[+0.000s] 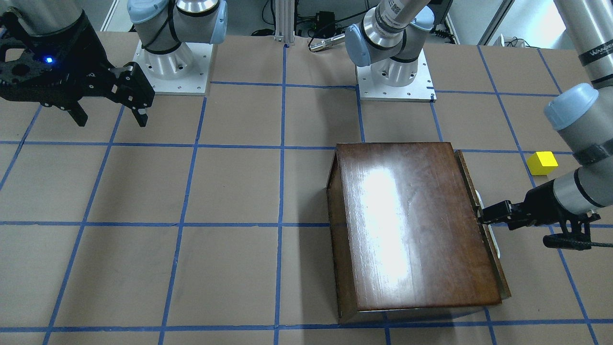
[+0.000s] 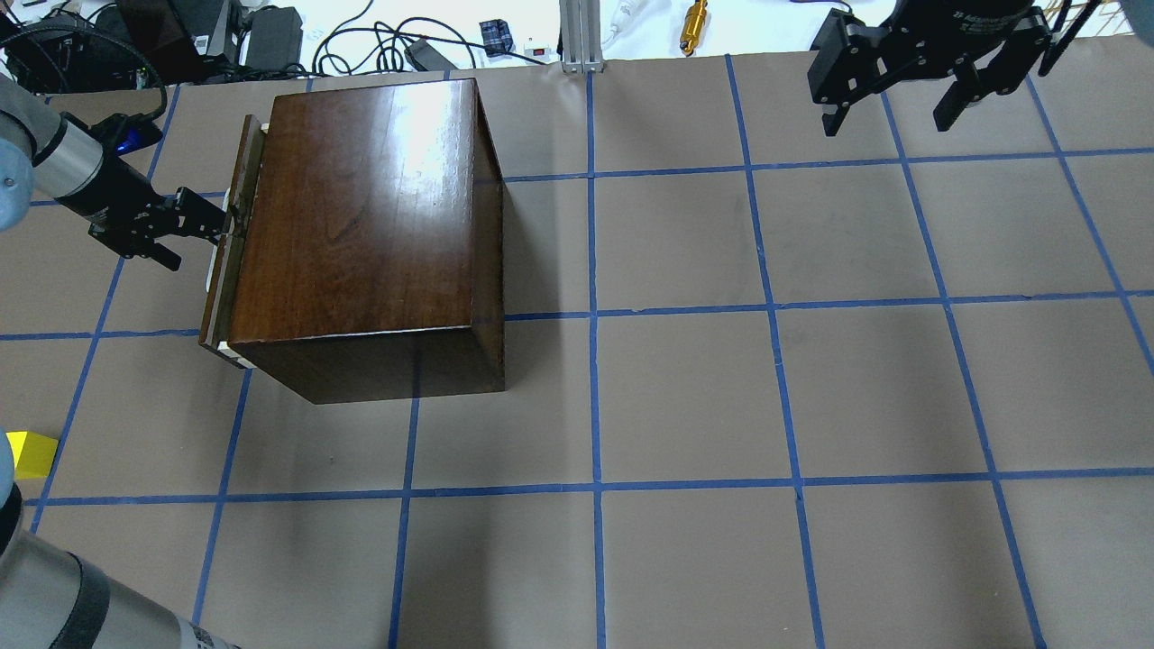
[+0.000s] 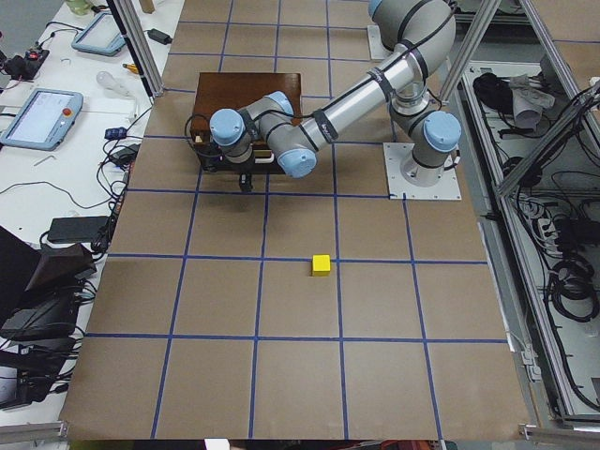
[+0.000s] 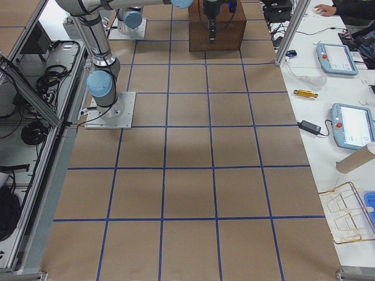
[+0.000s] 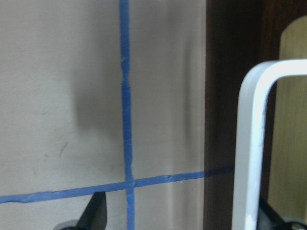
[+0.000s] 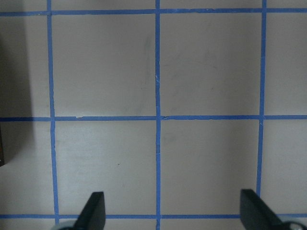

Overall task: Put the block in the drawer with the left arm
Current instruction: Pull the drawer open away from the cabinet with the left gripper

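The yellow block lies on the table beside the left arm, apart from the cabinet; it also shows in the overhead view. The dark-brown cabinet has its drawer front panel standing only slightly off the body. My left gripper is at that panel. In the left wrist view its fingers stand wide open, with the whitish handle between them, close to one finger. My right gripper hangs open and empty, far from the cabinet, over bare table.
Brown table paper with a blue tape grid. Two arm base plates stand at the robot's edge. Cables and small tools lie beyond the far edge. The left arm's forearm passes close to the block.
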Available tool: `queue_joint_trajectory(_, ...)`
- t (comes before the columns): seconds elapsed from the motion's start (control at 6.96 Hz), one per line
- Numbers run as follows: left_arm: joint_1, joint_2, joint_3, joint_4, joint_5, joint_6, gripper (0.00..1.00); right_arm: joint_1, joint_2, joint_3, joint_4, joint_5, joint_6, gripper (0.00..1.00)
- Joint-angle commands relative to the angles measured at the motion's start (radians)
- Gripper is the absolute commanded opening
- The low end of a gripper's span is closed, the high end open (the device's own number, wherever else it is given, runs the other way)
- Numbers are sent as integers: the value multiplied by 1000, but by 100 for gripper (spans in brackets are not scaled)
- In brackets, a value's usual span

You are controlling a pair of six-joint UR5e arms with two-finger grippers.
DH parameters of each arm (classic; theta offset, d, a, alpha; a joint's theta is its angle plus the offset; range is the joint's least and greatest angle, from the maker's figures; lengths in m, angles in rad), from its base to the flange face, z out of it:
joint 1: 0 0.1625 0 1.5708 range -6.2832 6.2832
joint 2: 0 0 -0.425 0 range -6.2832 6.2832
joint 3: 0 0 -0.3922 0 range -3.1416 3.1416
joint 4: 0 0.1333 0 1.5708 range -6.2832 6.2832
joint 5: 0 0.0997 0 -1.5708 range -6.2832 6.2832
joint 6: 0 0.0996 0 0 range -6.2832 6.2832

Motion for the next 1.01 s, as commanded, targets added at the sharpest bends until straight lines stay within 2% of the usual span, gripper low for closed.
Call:
queue_joint_trajectory(0.0, 19, 1, 4, 0, 2, 7, 100, 0, -1, 0, 0, 1, 0, 100)
queue_joint_trajectory(0.43, 68, -2, 4, -3, 2, 13, 100, 0, 0, 0, 0, 0, 0, 100)
queue_joint_trajectory(0.72, 75, 1, 7, -2, 63, 12, 100, 0, 0, 0, 0, 1, 0, 100)
queue_joint_trajectory(0.86, 103, -2, 6, 0, 65, 13, 100, 0, 0, 0, 0, 1, 0, 100)
